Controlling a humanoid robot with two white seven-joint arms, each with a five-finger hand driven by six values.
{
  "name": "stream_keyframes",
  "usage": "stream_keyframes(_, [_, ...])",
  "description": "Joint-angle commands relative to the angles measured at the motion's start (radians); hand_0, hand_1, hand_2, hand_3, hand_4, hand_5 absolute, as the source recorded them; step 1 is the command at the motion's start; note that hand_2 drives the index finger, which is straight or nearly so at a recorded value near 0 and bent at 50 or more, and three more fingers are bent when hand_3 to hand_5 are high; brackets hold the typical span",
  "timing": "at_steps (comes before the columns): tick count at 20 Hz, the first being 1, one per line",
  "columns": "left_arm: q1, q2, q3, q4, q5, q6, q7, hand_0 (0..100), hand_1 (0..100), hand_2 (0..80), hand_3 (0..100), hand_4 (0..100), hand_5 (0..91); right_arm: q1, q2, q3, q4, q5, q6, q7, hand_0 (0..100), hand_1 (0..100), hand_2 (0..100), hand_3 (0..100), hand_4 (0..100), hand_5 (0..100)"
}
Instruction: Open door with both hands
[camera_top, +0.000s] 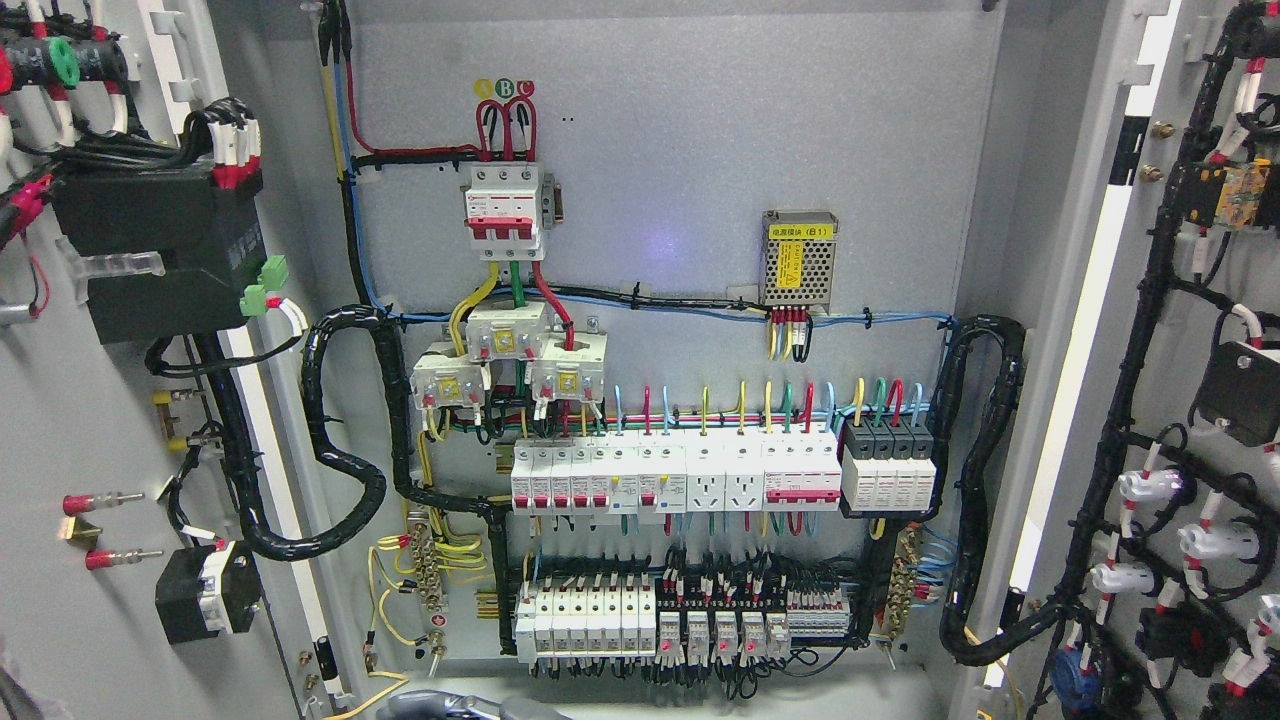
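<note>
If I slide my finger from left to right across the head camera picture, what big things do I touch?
Left open door → red-and-white main breaker → small metal power supply box → right open door.

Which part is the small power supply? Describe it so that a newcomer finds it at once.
On the grey back panel of the open cabinet, look right of the red-and-white main breaker. The power supply is the only perforated metal box, with a yellow label on its face.
</note>
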Motion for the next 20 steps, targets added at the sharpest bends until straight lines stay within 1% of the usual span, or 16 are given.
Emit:
stream_keyframes(1, [0.0, 0.049, -0.044, -0.247, 0.043, -0.007, -0.002, 0, 0, 0.0, 0, 0, 0.0, 0.135, -0.059, -0.183, -0.18, -0.002, -0.001, -0.058, 19, 0, 0, 0, 0, 0])
stream_keyframes(3, [-0.002, 0.049, -0.044, -0.265, 0.069, -0.007, -0.002, 0, 0, 0.0, 0, 0, 0.0, 0.17, -0.062, -0.215, -0.235, -0.002, -0.002, -0.078, 19, 0, 0, 0, 0, 0])
stream_keyframes(4, [-0.003, 0.053, -0.044, -0.274, 0.083, -0.007, -0.002, 0, 0, 0.0, 0, 0, 0.0, 0.187, -0.073, -0.234, -0.255, -0.002, -0.002, -0.088, 19, 0, 0, 0, 0, 0])
stream_keyframes(7, [-0.006, 0.067, -0.044, -0.314, 0.121, -0.007, -0.002, 0, 0, 0.0, 0, 0, 0.0, 0.233, -0.09, -0.269, -0.312, -0.002, -0.01, -0.128, 19, 0, 0, 0, 0, 0])
stream_keyframes(8, [-0.005, 0.072, -0.042, -0.333, 0.136, -0.007, -0.002, 0, 0, 0.0, 0, 0, 0.0, 0.25, -0.104, -0.278, -0.324, -0.002, -0.034, -0.131, 19, 0, 0, 0, 0, 0])
stream_keyframes(9, [-0.005, 0.081, -0.041, -0.346, 0.152, -0.007, -0.002, 0, 0, 0.0, 0, 0, 0.0, 0.262, -0.116, -0.283, -0.335, -0.002, -0.075, -0.131, 19, 0, 0, 0, 0, 0])
stream_keyframes(11, [-0.006, 0.098, -0.041, -0.373, 0.184, -0.007, -0.002, 0, 0, 0.0, 0, 0, 0.0, 0.301, -0.148, -0.285, -0.341, -0.001, -0.181, -0.131, 19, 0, 0, 0, 0, 0])
stream_keyframes(12, [-0.006, 0.104, -0.039, -0.382, 0.199, -0.009, -0.002, 0, 0, 0.0, 0, 0, 0.0, 0.316, -0.164, -0.285, -0.343, -0.001, -0.211, -0.133, 19, 0, 0, 0, 0, 0])
stream_keyframes(13, [-0.008, 0.11, -0.038, -0.396, 0.207, -0.012, -0.002, 0, 0, 0.0, 0, 0, 0.0, 0.334, -0.176, -0.285, -0.346, -0.001, -0.225, -0.133, 19, 0, 0, 0, 0, 0])
stream_keyframes(16, [-0.008, 0.125, -0.036, -0.435, 0.212, -0.029, -0.002, 0, 0, 0.0, 0, 0, 0.0, 0.396, -0.208, -0.286, -0.389, -0.001, -0.228, -0.133, 19, 0, 0, 0, 0, 0])
stream_keyframes(18, [-0.013, 0.133, -0.035, -0.458, 0.21, -0.03, -0.002, 0, 0, 0.0, 0, 0, 0.0, 0.431, -0.211, -0.288, -0.416, -0.001, -0.228, -0.133, 19, 0, 0, 0, 0, 0])
stream_keyframes(19, [-0.028, 0.135, -0.035, -0.463, 0.21, -0.029, -0.002, 0, 0, 0.0, 0, 0, 0.0, 0.453, -0.211, -0.288, -0.43, 0.002, -0.228, -0.142, 19, 0, 0, 0, 0, 0])
stream_keyframes(20, [-0.043, 0.136, -0.033, -0.472, 0.212, -0.029, 0.0, 0, 0, 0.0, 0, 0, 0.0, 0.474, -0.211, -0.288, -0.447, 0.004, -0.228, -0.166, 19, 0, 0, 0, 0, 0])
